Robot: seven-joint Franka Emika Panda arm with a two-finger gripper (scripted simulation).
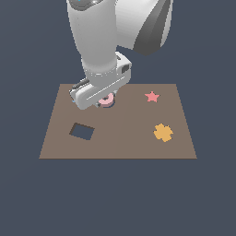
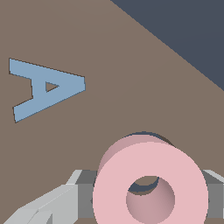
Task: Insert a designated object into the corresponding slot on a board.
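Observation:
The pink ring [image 2: 151, 175] fills the near part of the wrist view and sits between two grey fingers [image 2: 81, 192]. My gripper [image 2: 148, 199] is shut on it. A dark arc of the slot [image 2: 153, 135] shows just behind the ring's rim and again through its centre hole. In the exterior view my gripper [image 1: 105, 99] is low over the far middle of the brown board [image 1: 129, 143]. Only a bit of the pink ring [image 1: 108, 101] peeks out under the hand. There a dark edge of the slot shows just below the ring.
A red star [image 1: 151, 97] lies at the board's far right and an orange cross-shaped piece [image 1: 163, 132] nearer on the right. A dark square hole [image 1: 82, 131] is at the exterior view's left. A blue letter A [image 2: 43, 87] lies flat in the board.

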